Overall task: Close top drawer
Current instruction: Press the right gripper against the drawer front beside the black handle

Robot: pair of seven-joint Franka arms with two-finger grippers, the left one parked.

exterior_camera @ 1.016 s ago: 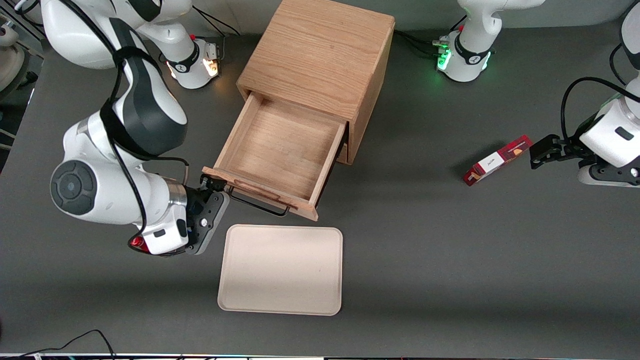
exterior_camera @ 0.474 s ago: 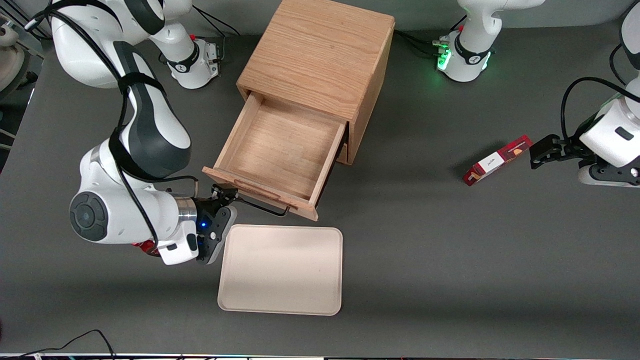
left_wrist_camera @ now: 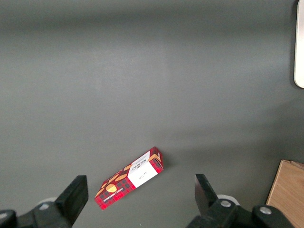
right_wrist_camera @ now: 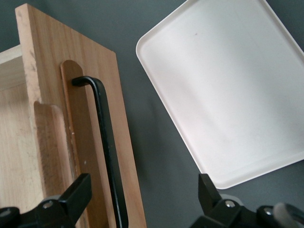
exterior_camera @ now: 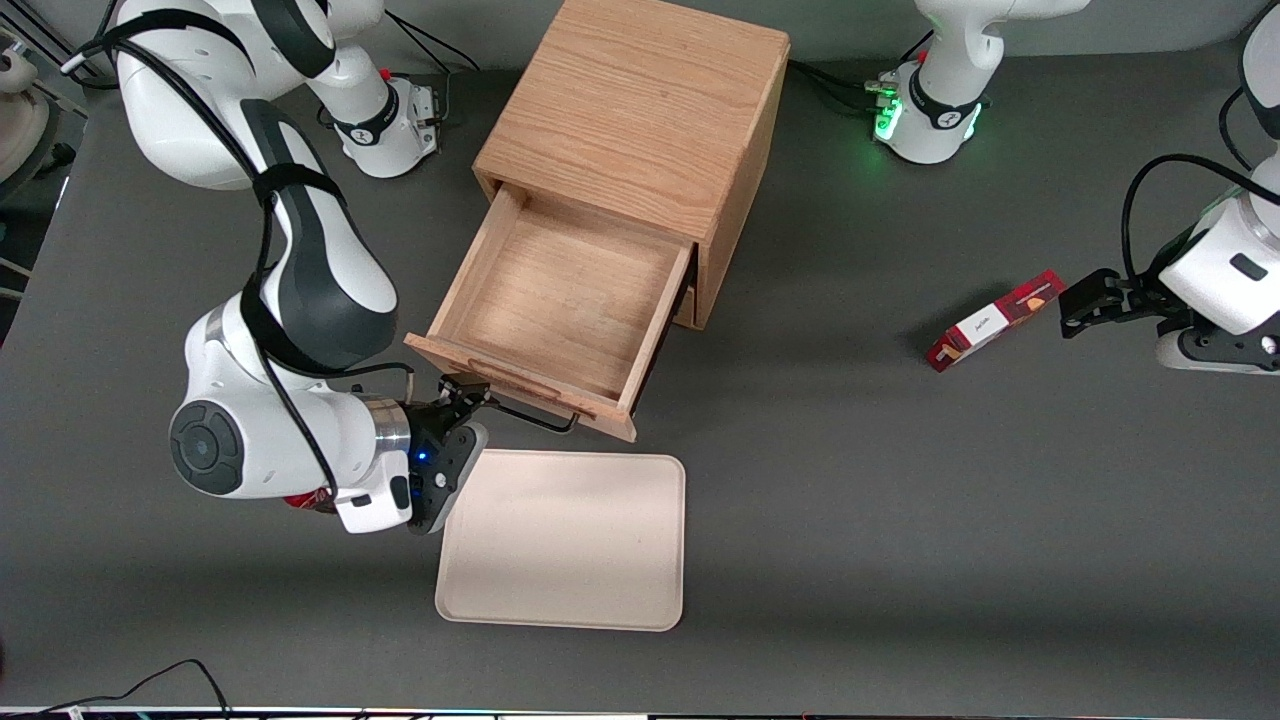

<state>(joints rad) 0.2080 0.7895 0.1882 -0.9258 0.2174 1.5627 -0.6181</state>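
End effector [exterior_camera: 470, 392], fingers apart, sits at handle [right_wrist_camera: 108, 149] of top drawer [exterior_camera: 550, 300], pulled fully out of cabinet [exterior_camera: 640, 110]; off-centre push w/ angled fingers could jam it.

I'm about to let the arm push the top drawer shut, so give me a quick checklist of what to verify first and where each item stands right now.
1. Top drawer pulled out and needing closing: ok, it stands wide open.
2. Drawer inside clear of objects: ok, only bare wood shows.
3. Gripper placed in front of the drawer front, near the black handle: ok.
4. Fingers open, one at each side of the handle: ok, nothing gripped.
5. Tray out of the push path: ok, it lies nearer the front camera than the drawer front.
6. Contact with the drawer front: cannot tell.
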